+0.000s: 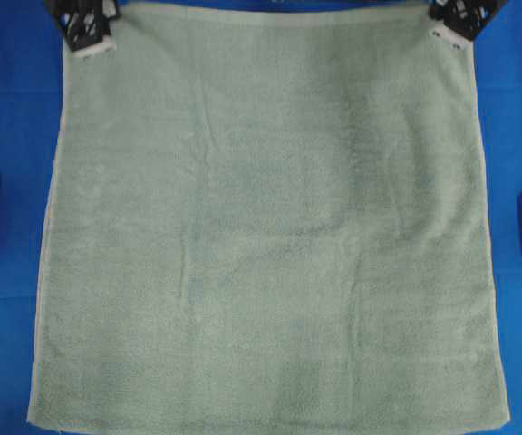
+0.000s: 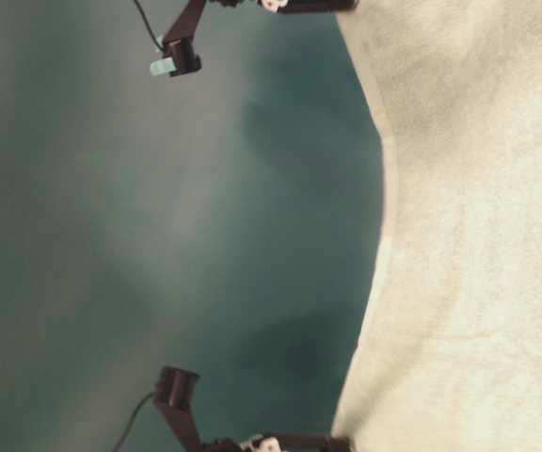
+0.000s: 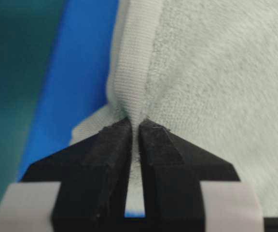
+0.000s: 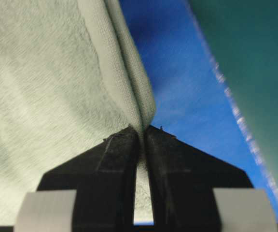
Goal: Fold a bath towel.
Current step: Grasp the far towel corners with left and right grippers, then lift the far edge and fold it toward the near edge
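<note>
Bath towel corners in both raised tools

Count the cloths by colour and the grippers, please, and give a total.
Sage-green bath towel: 1
Blue cloth under it: 1
Grippers, left gripper and right gripper, each shut on a towel corner: 2
Total: 4

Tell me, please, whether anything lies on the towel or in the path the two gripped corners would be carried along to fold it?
Nothing visible does. The left gripper and right gripper each pinch a far corner of the bath towel, whose surface lies bare on the blue cloth.
</note>
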You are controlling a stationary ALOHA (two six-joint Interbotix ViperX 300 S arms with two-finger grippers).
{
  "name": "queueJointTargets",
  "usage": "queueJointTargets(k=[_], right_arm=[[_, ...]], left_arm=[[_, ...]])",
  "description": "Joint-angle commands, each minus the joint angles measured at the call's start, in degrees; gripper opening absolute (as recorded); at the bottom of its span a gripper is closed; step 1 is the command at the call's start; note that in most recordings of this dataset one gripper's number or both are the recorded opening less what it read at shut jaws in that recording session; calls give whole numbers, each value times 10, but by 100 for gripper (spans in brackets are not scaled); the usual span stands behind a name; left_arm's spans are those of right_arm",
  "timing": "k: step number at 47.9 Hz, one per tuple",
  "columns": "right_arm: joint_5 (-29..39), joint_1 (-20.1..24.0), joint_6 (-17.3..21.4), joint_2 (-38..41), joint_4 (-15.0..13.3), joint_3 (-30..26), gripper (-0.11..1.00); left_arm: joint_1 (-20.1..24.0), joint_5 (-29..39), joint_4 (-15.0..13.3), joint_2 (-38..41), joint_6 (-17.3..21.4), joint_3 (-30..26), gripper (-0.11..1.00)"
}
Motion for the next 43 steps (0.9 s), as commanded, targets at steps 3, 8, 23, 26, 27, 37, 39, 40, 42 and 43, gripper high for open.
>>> queueJointTargets(k=[3, 8, 23, 26, 27, 37, 39, 40, 42, 43], right_arm=[[6, 26, 25, -26, 2, 12, 7], [22, 66, 66, -48, 1, 47, 7], [22, 323, 286, -165, 2, 180, 7], [18, 394, 353, -182, 2, 195, 7], [16, 417, 378, -185, 1, 199, 7], [-36, 650, 621, -183, -32, 205, 7], [-45, 687, 666, -172, -40, 200, 7], [-48, 705, 687, -166, -44, 197, 7], [-54, 739, 728, -152, -53, 188, 7], [-56, 755, 746, -144, -56, 183, 7]], left_arm=[[-11, -6, -1, -32, -19, 24, 3], [-51, -12, -2, -60, -67, 70, 3], [-306, -38, -10, -162, -211, 208, 3], [-365, -49, -10, -174, -275, 222, 3], [-383, -54, -9, -178, -299, 227, 3], [-577, -99, 2, -183, -512, 242, 3], [-610, -105, 2, -177, -541, 238, 3], [-625, -106, 2, -172, -553, 236, 3], [-654, -107, 2, -164, -577, 229, 3], [-667, -107, 2, -158, -588, 226, 3]])
